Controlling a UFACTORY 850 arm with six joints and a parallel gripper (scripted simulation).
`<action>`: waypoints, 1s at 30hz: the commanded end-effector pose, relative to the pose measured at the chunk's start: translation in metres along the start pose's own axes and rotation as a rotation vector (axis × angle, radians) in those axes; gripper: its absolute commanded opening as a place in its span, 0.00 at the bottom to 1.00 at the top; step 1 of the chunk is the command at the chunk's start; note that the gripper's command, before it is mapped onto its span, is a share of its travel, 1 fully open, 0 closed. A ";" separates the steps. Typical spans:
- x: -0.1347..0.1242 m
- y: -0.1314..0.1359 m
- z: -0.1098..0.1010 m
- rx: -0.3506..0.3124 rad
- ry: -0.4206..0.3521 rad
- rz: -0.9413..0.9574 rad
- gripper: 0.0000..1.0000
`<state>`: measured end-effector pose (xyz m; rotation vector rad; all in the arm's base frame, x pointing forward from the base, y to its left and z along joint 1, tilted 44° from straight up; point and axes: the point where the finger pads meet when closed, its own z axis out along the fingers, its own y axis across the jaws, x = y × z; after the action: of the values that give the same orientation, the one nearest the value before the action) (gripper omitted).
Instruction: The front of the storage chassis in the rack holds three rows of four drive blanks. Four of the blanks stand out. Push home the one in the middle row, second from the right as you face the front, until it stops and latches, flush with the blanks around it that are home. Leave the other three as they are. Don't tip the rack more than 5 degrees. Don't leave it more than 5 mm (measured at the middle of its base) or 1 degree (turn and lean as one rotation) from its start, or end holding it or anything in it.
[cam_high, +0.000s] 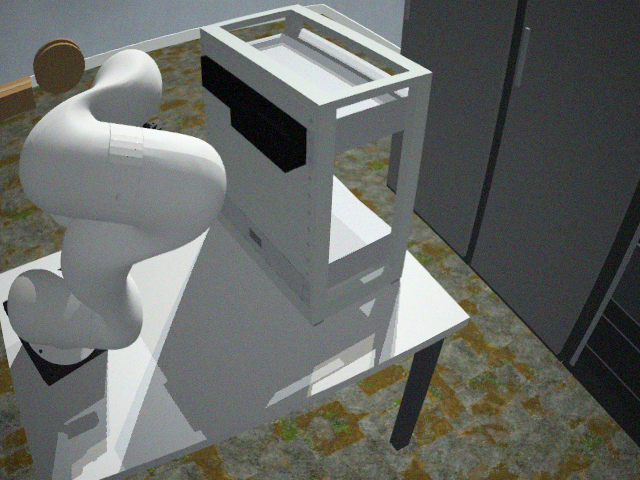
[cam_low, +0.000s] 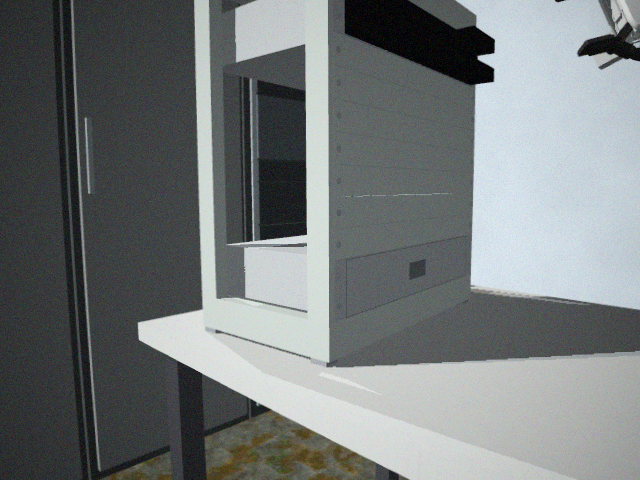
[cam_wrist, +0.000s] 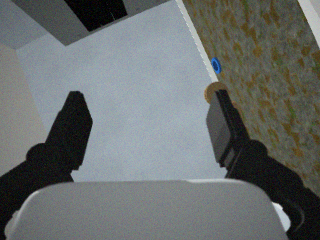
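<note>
The white rack (cam_high: 315, 155) stands on the white table (cam_high: 248, 330). The black storage chassis front (cam_high: 250, 111) is near the rack's top, facing my arm. Some black blanks (cam_low: 478, 59) stick out past the rest, and I cannot tell single blanks apart. My gripper (cam_low: 607, 46) is open and empty, in the air in front of the chassis and apart from it. In the wrist view my gripper's two black fingers stand wide against the pale wall, with a corner of the black chassis (cam_wrist: 95, 10) at the top left. In the top view my arm (cam_high: 118, 170) hides the gripper.
Dark tall cabinets (cam_high: 516, 129) stand right of the table. A grey panel with a small dark slot (cam_low: 417, 268) sits low on the rack's front. On the floor beyond the table edge lie a blue ring (cam_wrist: 216, 65) and a brown disc (cam_high: 58, 64).
</note>
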<state>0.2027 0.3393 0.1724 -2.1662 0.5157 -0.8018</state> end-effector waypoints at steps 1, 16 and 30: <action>0.013 0.001 -0.002 0.040 0.101 0.002 1.00; 0.057 -0.003 -0.030 0.181 0.391 -0.075 1.00; 0.078 -0.013 -0.058 0.284 0.554 -0.160 1.00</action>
<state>0.2213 0.2740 0.2382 -1.7452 0.4732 -1.4631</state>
